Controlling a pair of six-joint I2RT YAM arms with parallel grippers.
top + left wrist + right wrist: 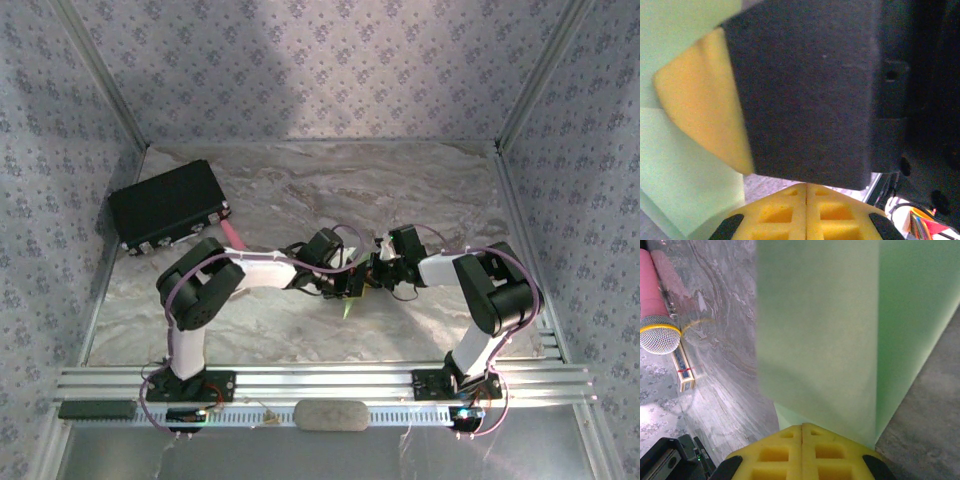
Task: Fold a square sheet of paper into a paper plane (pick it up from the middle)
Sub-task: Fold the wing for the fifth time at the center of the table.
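The square sheet of paper (pixel 840 330) is a creased pale-green shape held up off the table. It rises straight out of my right gripper (pixel 801 432), whose yellow pads are shut on its lower edge. My left gripper (pixel 806 197) is shut too, pads pressed together with no green showing in the seam. The paper (pixel 675 170) lies just to its left, and the right gripper's black body and yellow pad sit right in front of it. From above, both grippers (pixel 345 285) (pixel 376 272) meet mid-table, with a green tip (pixel 347 308) poking out below them.
A big black box (pixel 168 205) sits at the back left of the marbled table (pixel 420 190). A pink cylinder (pixel 652 295) with a mesh head and a small yellowish card box (pixel 682 371) lie to the left. Patterned walls enclose the table.
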